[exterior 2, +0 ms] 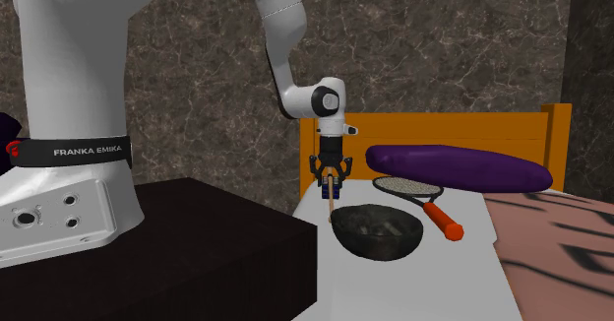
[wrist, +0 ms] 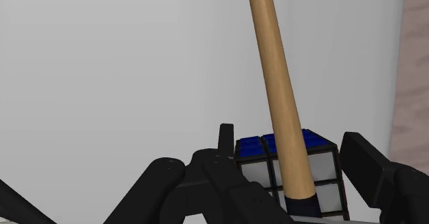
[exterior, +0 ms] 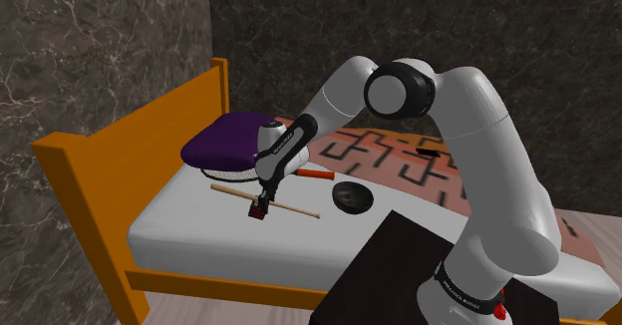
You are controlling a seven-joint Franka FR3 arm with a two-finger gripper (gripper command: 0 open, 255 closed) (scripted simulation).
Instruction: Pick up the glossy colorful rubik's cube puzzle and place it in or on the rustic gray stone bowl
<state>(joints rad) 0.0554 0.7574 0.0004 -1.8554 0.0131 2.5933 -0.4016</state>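
Currently: gripper (wrist: 291,141) clenched on the cube (wrist: 322,166), one finger flush on each side face. Cube sits low over the bed (exterior: 229,238); can't tell if it is touching the mattress or just off it.

Stick (wrist: 270,64) crosses right in front of the cube, dark tip down by the fingers, apparently in contact.

Risks, my read:
- Lifting may drag or lever the stick, which could twist the cube in the grip.
- Glossy faces could slip under any side load.
- The stick runs toward the bowl (exterior 2: 389,248), so a swept stick could nudge it off target.
- Racket (exterior 2: 408,186) lies just beside the bowl; a low carry may clip it.

Suggest a straight vertical lift.
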